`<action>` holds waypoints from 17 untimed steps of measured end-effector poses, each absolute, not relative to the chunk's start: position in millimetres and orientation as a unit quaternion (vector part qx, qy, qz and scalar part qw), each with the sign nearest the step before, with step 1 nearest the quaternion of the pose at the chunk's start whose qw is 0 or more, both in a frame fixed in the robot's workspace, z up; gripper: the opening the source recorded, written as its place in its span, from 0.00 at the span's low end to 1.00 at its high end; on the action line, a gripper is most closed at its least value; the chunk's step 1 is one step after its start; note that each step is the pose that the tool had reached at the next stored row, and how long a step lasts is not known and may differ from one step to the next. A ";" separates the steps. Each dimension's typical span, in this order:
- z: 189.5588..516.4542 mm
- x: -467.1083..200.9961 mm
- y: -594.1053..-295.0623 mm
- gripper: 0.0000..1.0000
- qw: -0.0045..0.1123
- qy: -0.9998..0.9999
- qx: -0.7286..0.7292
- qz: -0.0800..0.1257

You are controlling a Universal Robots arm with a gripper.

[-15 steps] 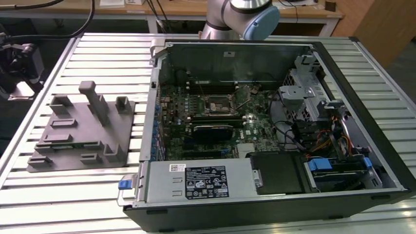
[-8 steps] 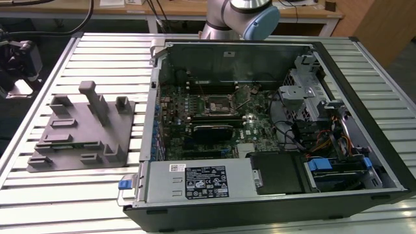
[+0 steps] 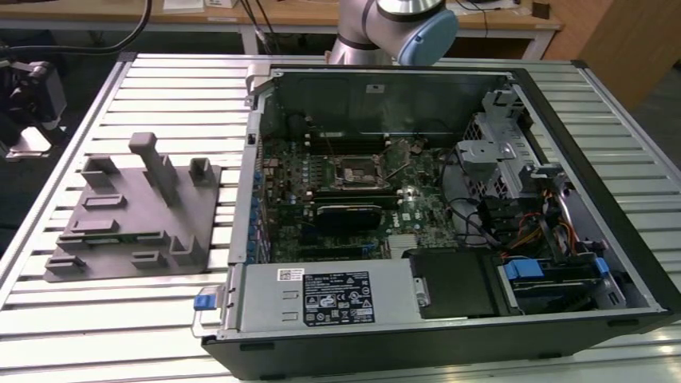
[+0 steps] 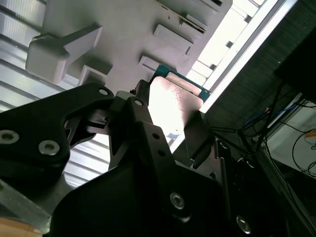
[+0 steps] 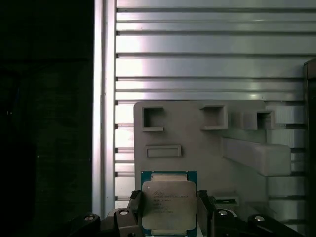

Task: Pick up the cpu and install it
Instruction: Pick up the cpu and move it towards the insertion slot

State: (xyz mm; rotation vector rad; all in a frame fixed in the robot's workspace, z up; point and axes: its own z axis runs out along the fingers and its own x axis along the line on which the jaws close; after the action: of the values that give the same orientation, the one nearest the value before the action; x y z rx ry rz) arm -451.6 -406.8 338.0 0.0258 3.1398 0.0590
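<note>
In both wrist views my gripper (image 5: 169,217) is shut on the cpu (image 5: 169,205), a small square chip with a shiny silver top and a thin green rim. A black finger (image 5: 136,212) presses each of two opposite edges. In the second wrist view the cpu (image 4: 173,98) glints between the fingers (image 4: 143,118) of the gripper (image 4: 170,123). The grey tray (image 5: 197,138) with upright posts lies on the slatted table well beyond the chip. In the exterior view that tray (image 3: 127,215) sits on the view's left of the open computer case, whose metal-framed socket (image 3: 356,170) lies mid-motherboard.
The open computer case (image 3: 426,199) holds the motherboard, a drive cage (image 3: 500,152), cables and a power supply (image 3: 319,299) at the front. The arm's elbow (image 3: 399,24) rises behind the case. The slatted metal table (image 3: 171,88) has a dark drop past its edge (image 5: 49,123).
</note>
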 end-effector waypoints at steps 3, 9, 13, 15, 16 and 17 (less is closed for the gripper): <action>340.0 -451.6 -406.8 0.53 0.001 1.000 0.008 0.019; 343.4 -451.6 -406.8 0.53 0.001 1.000 0.008 0.019; 345.4 -451.6 -406.8 0.53 0.001 1.000 0.008 0.019; 346.3 -451.6 -406.8 0.53 0.001 1.000 0.008 0.019; 346.7 -451.6 -406.8 0.53 0.001 1.000 0.008 0.019; 347.1 -451.6 -406.8 0.53 0.001 1.000 0.008 0.019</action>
State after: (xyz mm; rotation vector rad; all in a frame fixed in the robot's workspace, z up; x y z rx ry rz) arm -451.6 -406.8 347.1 0.0259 3.1398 0.0605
